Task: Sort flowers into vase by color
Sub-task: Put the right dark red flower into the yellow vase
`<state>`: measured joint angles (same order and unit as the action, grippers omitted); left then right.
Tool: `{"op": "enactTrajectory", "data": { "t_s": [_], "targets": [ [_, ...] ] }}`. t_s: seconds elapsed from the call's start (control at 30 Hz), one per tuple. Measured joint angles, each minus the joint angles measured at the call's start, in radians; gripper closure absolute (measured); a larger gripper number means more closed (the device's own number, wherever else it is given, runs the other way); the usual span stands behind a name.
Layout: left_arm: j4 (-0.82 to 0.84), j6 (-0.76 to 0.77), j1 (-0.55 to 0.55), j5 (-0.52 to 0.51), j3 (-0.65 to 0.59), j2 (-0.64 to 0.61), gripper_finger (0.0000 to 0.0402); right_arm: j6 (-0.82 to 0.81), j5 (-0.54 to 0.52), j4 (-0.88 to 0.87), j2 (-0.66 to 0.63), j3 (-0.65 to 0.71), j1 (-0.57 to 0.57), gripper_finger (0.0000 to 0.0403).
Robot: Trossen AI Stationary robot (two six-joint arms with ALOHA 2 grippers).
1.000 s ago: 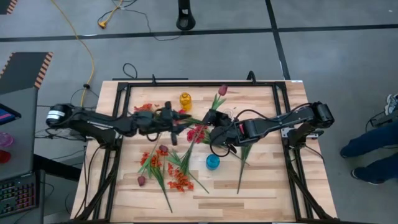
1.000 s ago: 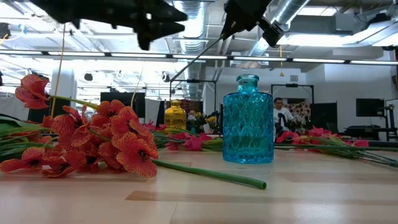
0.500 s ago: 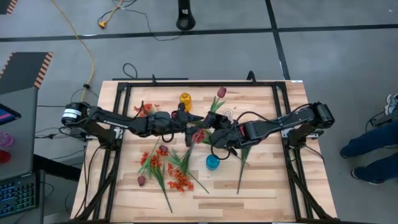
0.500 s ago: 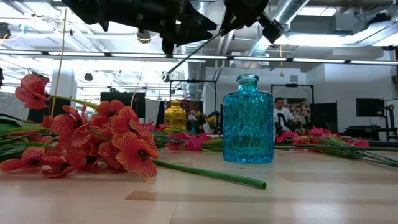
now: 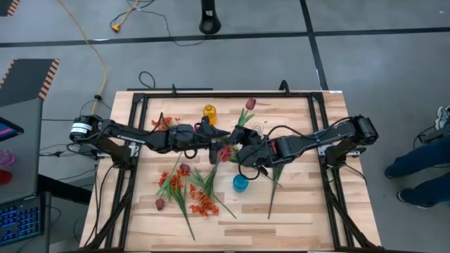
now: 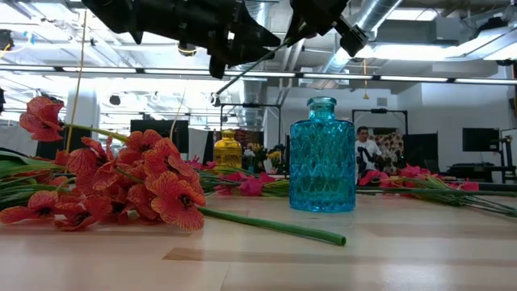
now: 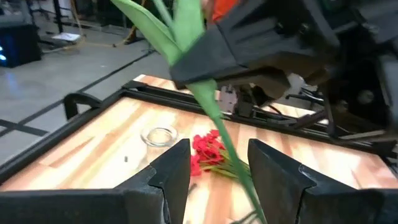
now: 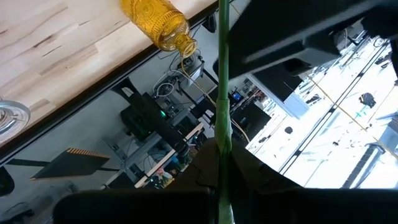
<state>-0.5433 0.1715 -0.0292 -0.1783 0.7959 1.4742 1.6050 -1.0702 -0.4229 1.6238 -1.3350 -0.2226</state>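
My right gripper (image 5: 238,140) is shut on a green-stemmed flower (image 7: 214,106) held in the air over the table's middle. Its maroon bud (image 5: 252,102) points toward the far edge. My left gripper (image 7: 217,168) is open, level with the flower, one finger on each side of the bare stem (image 6: 242,74) without touching it. Orange-red blooms (image 6: 145,182), crimson-pink blooms (image 5: 223,151) and more buds (image 5: 160,204) lie flat on the table. A blue vase (image 6: 322,158), a yellow vase (image 5: 209,112) and a clear glass vase (image 7: 158,134) stand upright. My right gripper pinches the flower's stem just below the leaves (image 7: 199,84) between its two fingers. The flower is lifted clear of the table. The bare stem (image 8: 222,93) runs out from the fingers toward my left gripper, slanting downward.
Loose flowers cover the near left (image 5: 186,190), and long stems (image 5: 274,183) lie to the right of the blue vase. A black frame (image 5: 140,98) borders the wooden table. A person (image 5: 422,165) stands off the right edge.
My left gripper has moved toward the table's right, up to the stem held by my right gripper, and its fingers now stand on either side of it. The right gripper and its flower have kept still.
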Motion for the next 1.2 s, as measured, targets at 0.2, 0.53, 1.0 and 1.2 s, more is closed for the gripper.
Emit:
{"op": "enactTrajectory", "data": {
  "t_s": [0.2, 0.53, 1.0, 1.2],
  "targets": [
    [0.025, 0.025, 0.0, 0.018, 0.0, 0.0, 0.0253, 0.0, 0.0, 0.0, 0.0, 0.0, 0.0, 0.0362],
    [0.058, 0.043, 0.0, 0.039, 0.0, 0.0, 0.0303, 0.0, 0.0, 0.0, 0.0, 0.0, 0.0, 0.0362],
    [0.058, 0.006, 0.0, 0.036, 0.0, 0.0, 0.0399, -0.001, 0.0, 0.004, 0.0, 0.0, 0.0, 0.0352],
    [0.057, 0.005, 0.0, 0.032, 0.0, 0.0, 0.04, -0.064, 0.0, 0.063, 0.0, 0.0, 0.001, 0.0334]
  ]
}}
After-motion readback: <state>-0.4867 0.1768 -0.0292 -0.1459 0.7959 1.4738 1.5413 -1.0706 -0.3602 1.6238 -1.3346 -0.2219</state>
